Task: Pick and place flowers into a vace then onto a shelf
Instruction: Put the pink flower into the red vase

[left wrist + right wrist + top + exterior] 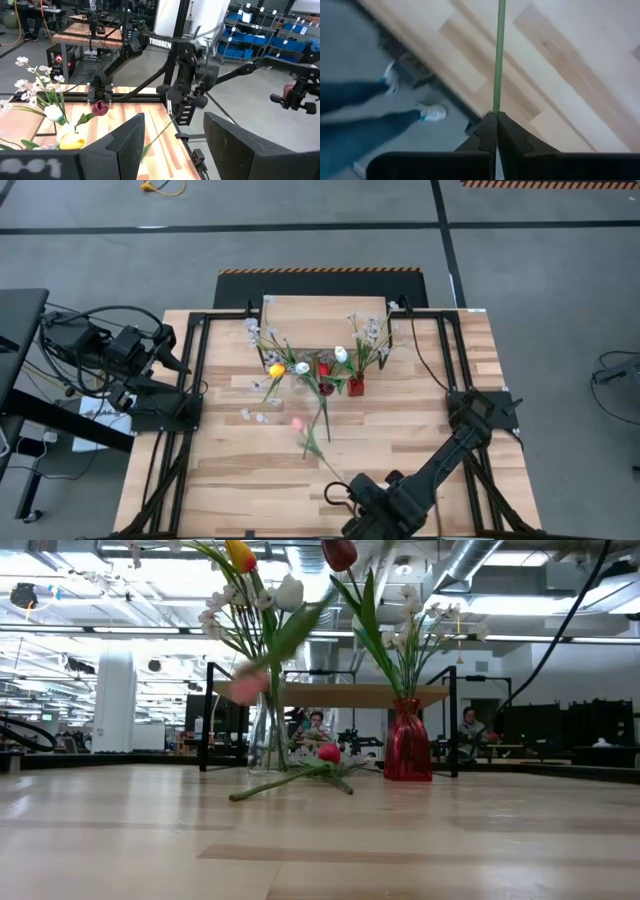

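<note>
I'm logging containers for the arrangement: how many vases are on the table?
2. A clear glass vase stands left in the low view, a red vase right of it, both in front of the shelf. Flowers could hide others.

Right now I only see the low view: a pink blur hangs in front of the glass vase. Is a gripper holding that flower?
Observer: Yes. The right wrist view shows the right gripper shut on the green stem of the pink tulip.
Operator: Where is that gripper over the table?
Observer: From above, it is near the edge of the table farthest from the shelf, and the blossom points toward the vases.
Operator: And the other arm?
Observer: The left gripper waits at the table's left side, fingers open and holding nothing.
</note>
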Robot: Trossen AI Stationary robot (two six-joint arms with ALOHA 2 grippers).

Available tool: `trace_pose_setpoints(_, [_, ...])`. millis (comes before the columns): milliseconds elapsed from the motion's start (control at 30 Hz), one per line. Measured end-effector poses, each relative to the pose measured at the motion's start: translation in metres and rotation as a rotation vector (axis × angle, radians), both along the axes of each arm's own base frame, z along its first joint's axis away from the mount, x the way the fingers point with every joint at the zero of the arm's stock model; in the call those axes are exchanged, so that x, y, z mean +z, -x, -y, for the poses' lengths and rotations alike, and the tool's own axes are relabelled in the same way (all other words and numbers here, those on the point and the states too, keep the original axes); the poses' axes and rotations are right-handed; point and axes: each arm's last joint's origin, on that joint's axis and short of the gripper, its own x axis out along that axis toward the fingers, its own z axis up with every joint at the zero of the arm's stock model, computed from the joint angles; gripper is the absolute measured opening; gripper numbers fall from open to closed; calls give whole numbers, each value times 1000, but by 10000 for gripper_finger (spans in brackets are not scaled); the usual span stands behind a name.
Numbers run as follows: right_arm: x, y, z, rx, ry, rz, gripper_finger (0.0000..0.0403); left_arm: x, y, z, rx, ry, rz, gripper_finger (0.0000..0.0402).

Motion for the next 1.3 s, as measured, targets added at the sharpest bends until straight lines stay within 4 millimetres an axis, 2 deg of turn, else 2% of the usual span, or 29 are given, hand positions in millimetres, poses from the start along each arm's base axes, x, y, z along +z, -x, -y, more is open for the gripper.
trace_pose_setpoints(233, [36,10,10,257,-70,93,0,0,-8,4,5,-7,-15,193])
trace_pose_setpoints(500, [74,13,43,510,-97,193,0,4,-9,1,131,-4,29,193])
trace_pose_setpoints(800, [123,22,91,634,103,434,0,18,-8,0,133,34,152,193])
trace_pose_setpoints(1000, [155,24,112,722,240,661,0,23,-9,0,160,50,196,193])
trace_pose_setpoints(1133, [178,23,125,785,360,824,0,27,-18,4,173,40,219,193])
trace_pose_setpoints(1300, [199,17,141,847,563,966,0,38,-39,15,181,23,309,193])
